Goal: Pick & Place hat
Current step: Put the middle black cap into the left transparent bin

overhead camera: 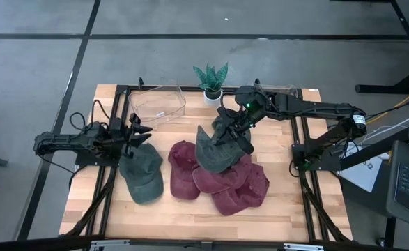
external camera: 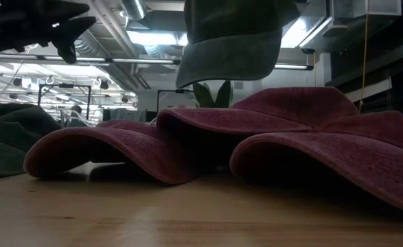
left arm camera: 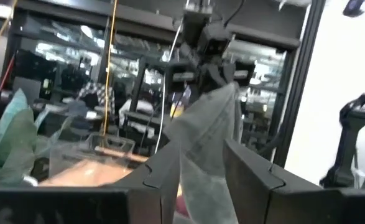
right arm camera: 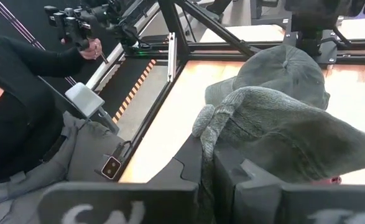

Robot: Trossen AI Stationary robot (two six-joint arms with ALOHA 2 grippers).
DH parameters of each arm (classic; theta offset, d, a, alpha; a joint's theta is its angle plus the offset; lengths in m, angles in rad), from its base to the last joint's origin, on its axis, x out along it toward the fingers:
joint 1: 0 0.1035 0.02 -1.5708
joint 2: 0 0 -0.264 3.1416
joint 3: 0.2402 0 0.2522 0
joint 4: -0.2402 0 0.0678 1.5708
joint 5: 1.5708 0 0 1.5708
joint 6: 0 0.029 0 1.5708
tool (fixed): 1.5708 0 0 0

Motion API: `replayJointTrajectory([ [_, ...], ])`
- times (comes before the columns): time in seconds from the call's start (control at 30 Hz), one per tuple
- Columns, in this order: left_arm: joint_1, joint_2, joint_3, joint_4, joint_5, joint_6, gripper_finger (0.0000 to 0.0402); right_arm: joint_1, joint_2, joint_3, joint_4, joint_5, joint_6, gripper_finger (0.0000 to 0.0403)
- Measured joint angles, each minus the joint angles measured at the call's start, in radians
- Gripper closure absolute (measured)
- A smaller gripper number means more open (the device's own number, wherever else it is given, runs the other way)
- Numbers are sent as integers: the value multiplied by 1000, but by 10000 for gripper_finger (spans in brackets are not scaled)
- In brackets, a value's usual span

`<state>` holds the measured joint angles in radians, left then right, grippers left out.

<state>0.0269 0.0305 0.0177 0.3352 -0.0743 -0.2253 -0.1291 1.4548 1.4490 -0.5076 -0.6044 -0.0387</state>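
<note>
A grey-green hat (overhead camera: pixel 214 150) hangs over the middle of the table, with my right gripper (overhead camera: pixel 237 127) shut on it. In the low view this hat (external camera: pixel 235 41) hangs above three maroon hats (overhead camera: pixel 221 180) that lie overlapping on the wood. A second green hat (overhead camera: pixel 141 174) rests crown up on the table at the left. Just above its far edge, my left gripper (overhead camera: pixel 140 134) stands drawn back near its base. It is open (left arm camera: pixel 199 158) with nothing between its fingers. My right gripper pinches a bunched edge of the hat's crown (right arm camera: pixel 206 127) between its two fingers. The fingers slant down from the table's far right. The hat hangs below and in front of them, its lower rim (external camera: pixel 222 77) clear above the maroon hats.
A clear plastic box (overhead camera: pixel 159 103) and a small potted plant (overhead camera: pixel 211 80) stand at the table's far edge. Black frame rails (overhead camera: pixel 298 150) run along both sides of the table. A person in a black sleeve (right arm camera: pixel 27 74) sits beyond the table's near edge.
</note>
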Motion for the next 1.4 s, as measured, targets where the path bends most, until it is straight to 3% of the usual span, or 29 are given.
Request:
replayJointTrajectory([
  [0.3,0,203,0,125,-21,-40,286,0,0,0,-4,0,-76,390],
  [0.5,0,376,1,342,-36,-64,286,0,3,0,-5,0,-156,390],
  [0.73,0,572,163,361,48,17,286,0,4,0,-6,1,-231,390],
  [1.07,6,823,492,72,34,240,286,0,5,0,-6,18,-265,390],
  [1.4,17,953,743,-281,40,333,261,-22,37,0,-8,115,-287,390],
])
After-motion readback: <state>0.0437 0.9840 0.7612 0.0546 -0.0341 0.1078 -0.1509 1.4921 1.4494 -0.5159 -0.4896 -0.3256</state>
